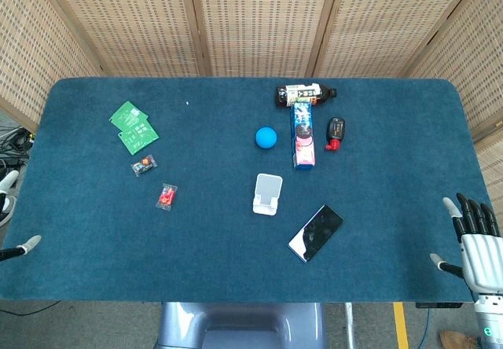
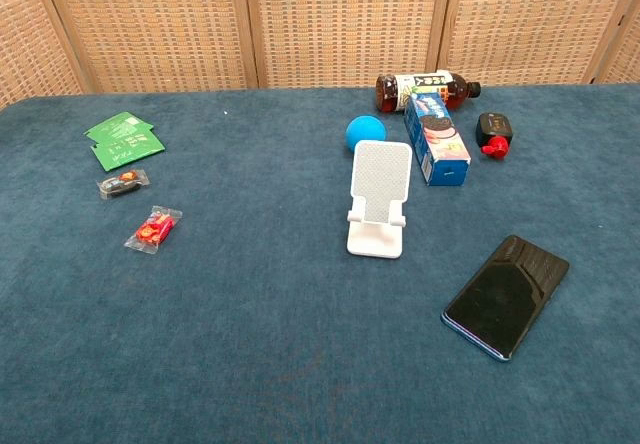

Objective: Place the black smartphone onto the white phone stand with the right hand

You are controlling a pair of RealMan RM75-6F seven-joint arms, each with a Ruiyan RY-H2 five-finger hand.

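The black smartphone [image 1: 316,233] [image 2: 506,295] lies flat on the blue table, screen up, angled diagonally. Just to its left stands the white phone stand [image 1: 267,194] [image 2: 379,199], upright with nothing on it. My right hand [image 1: 474,243] hovers at the table's right edge, well to the right of the phone, fingers apart and holding nothing. Of my left hand [image 1: 17,249] only two fingertips show at the left edge, far from both objects. Neither hand appears in the chest view.
Behind the stand lie a blue ball [image 1: 266,137], a blue-pink box [image 1: 302,134], a dark bottle [image 1: 305,94] on its side and a small black-red item [image 1: 335,133]. Green packets [image 1: 133,126] and two small snack wrappers [image 1: 166,196] sit left. Wicker screens surround the table [image 1: 94,270].
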